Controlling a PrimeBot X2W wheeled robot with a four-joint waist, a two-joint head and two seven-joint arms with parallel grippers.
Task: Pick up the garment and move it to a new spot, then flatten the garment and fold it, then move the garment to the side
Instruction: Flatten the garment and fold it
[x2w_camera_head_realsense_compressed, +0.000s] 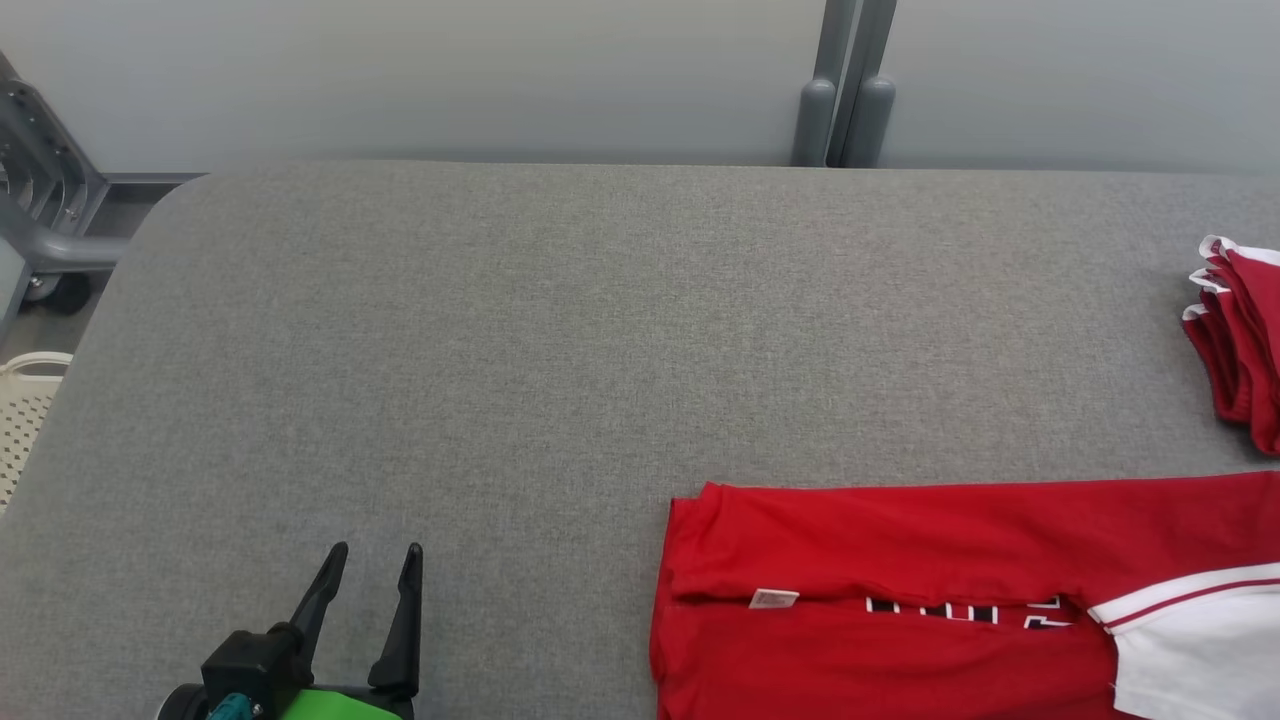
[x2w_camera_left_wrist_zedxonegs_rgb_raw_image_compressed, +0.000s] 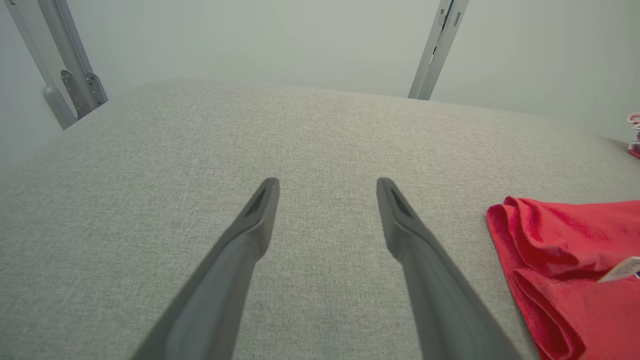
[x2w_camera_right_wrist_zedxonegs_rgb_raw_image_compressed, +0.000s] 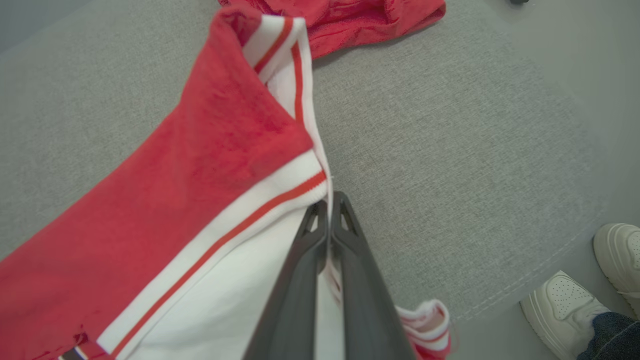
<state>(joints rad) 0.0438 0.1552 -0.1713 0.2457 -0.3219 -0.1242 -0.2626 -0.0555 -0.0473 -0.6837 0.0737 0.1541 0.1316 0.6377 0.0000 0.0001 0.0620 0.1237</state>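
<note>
The garment (x2w_camera_head_realsense_compressed: 900, 540) is red with white panels and striped trim. It lies on the grey padded table (x2w_camera_head_realsense_compressed: 500, 350) at the front right, partly folded over itself, with a small white tag on it. In the right wrist view my right gripper (x2w_camera_right_wrist_zedxonegs_rgb_raw_image_compressed: 330, 202) is shut on the garment's (x2w_camera_right_wrist_zedxonegs_rgb_raw_image_compressed: 200, 200) white striped edge, the cloth pinched between the fingertips. My left gripper (x2w_camera_head_realsense_compressed: 377, 550) stands open at the front left, above bare table, with nothing between its fingers. In its own view the left gripper (x2w_camera_left_wrist_zedxonegs_rgb_raw_image_compressed: 327, 182) has the garment's (x2w_camera_left_wrist_zedxonegs_rgb_raw_image_compressed: 565, 260) red corner off to its right.
Other red garments (x2w_camera_head_realsense_compressed: 1240, 340) lie stacked at the table's right edge. A white basket (x2w_camera_head_realsense_compressed: 25, 410) and a grey rack (x2w_camera_head_realsense_compressed: 50, 200) stand left of the table. A person's white shoes (x2w_camera_right_wrist_zedxonegs_rgb_raw_image_compressed: 565, 305) show on the floor beside the table's front edge.
</note>
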